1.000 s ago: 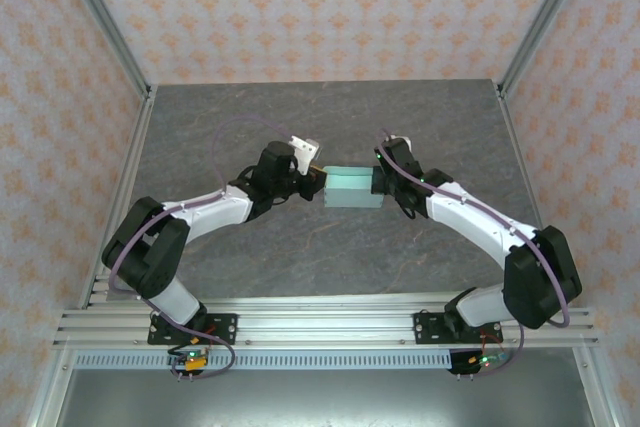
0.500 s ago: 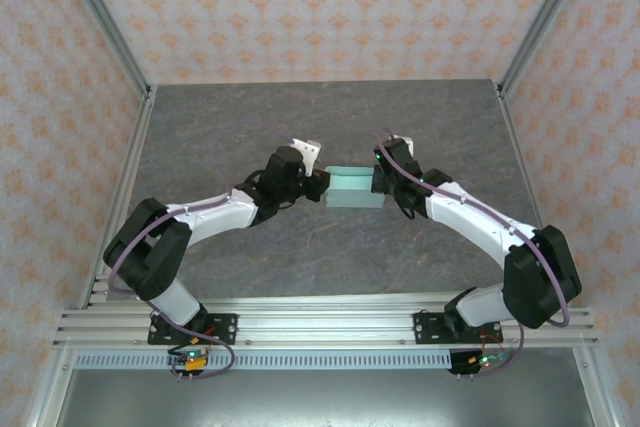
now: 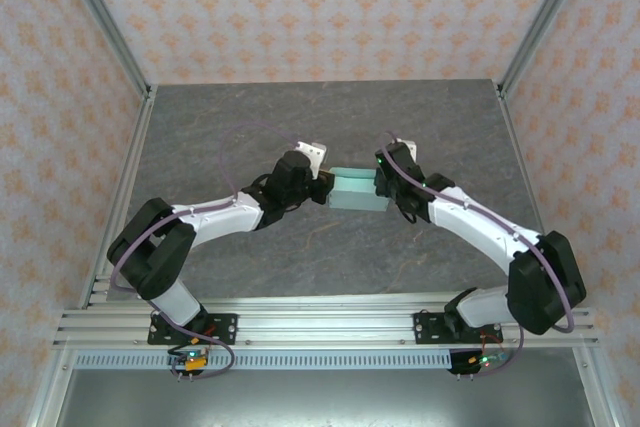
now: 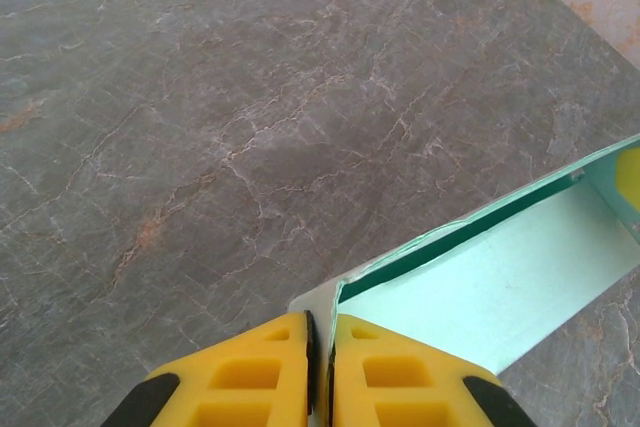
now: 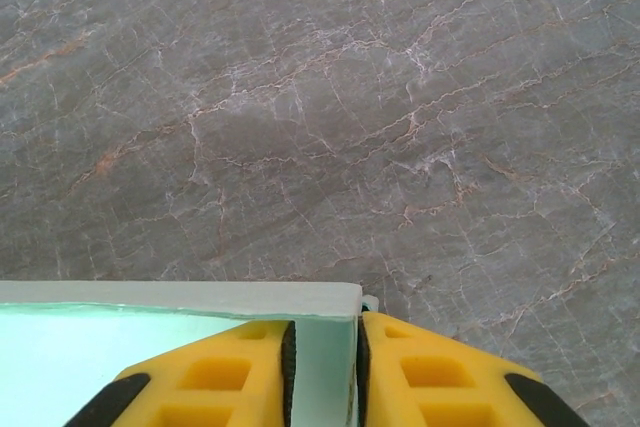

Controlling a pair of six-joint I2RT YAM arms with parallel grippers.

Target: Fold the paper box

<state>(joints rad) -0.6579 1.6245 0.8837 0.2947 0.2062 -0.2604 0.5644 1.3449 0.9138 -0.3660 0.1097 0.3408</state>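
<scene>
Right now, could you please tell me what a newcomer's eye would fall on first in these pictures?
First, the pale mint paper box stands out against the middle of the grey stone-patterned table, with an arm at each end. The left gripper is pinched shut on the box's thin wall at one end, and the right gripper straddles the wall at the other end.

arms: left arm (image 3: 215, 215) and right arm (image 3: 475, 225), white shells with chunky black joints
cables (image 3: 112, 262): thin purple, running along both
grippers: left gripper (image 4: 320, 332), right gripper (image 5: 322, 337), bright yellow fingers, rectangular cut-outs, black pads
bases (image 3: 195, 327): black plates, tiny green lights
</scene>
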